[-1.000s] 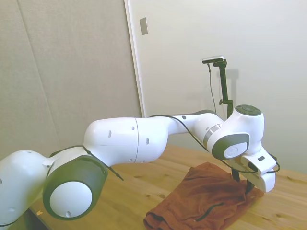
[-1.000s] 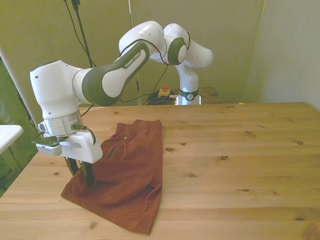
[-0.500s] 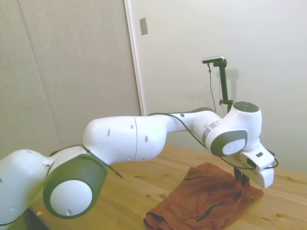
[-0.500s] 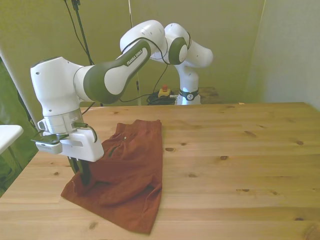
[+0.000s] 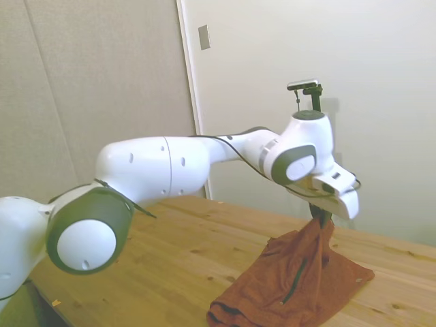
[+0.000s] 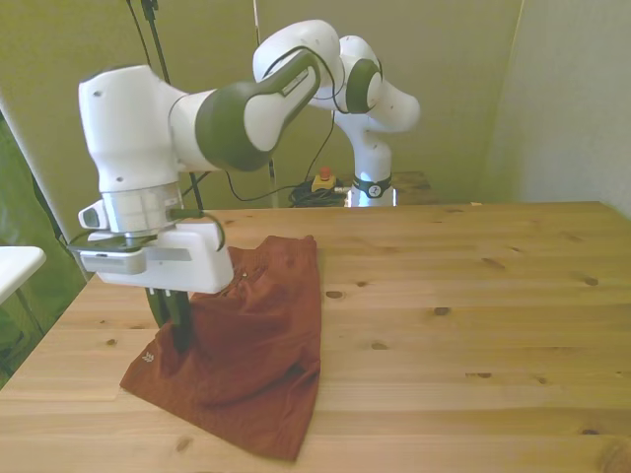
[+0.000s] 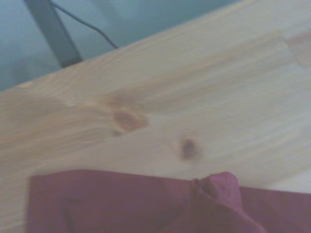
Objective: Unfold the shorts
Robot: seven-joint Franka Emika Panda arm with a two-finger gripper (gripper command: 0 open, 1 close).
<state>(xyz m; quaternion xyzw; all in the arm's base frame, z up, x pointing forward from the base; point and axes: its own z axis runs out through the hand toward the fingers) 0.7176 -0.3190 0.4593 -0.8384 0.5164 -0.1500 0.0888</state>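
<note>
Where the front view's left edge begins, a white surface (image 6: 18, 264) stands just beside the wooden counter (image 6: 473, 325), apart from the cloth. Next, toward the front view's left part of the counter: the shorts (image 6: 258, 345), rust-orange soft fabric, lying mostly flat with one portion drawn up into a peak. A small light tag (image 6: 148, 359) shows on the corner nearest the front view's left. Above that corner: the gripper (image 6: 170, 337), its dark jaws pointing down and clenched on a pinch of the shorts, the fabric rising to them like a tent; the side view shows the same, with the jaws (image 5: 321, 219) holding the peak clear of the counter while the remainder of the shorts (image 5: 293, 286) rests on the wood. A dark pocket slit (image 5: 294, 280) runs down the raised slope in the side view. The white arm (image 6: 227, 118) and its wrist housing stand over the shorts' near-left portion in the front view and hide part of the cloth behind them. Behind the far counter edge, middle: cables and a small red and yellow button (image 6: 322, 181) beside the robot's base. To the front view's right: bare wood with dark knots (image 6: 441, 310), nothing else resting on it. Wrist view, blurred: a folded edge of the shorts (image 7: 146, 204) with a small bunched point, lying on knotted wood (image 7: 146, 121).
</note>
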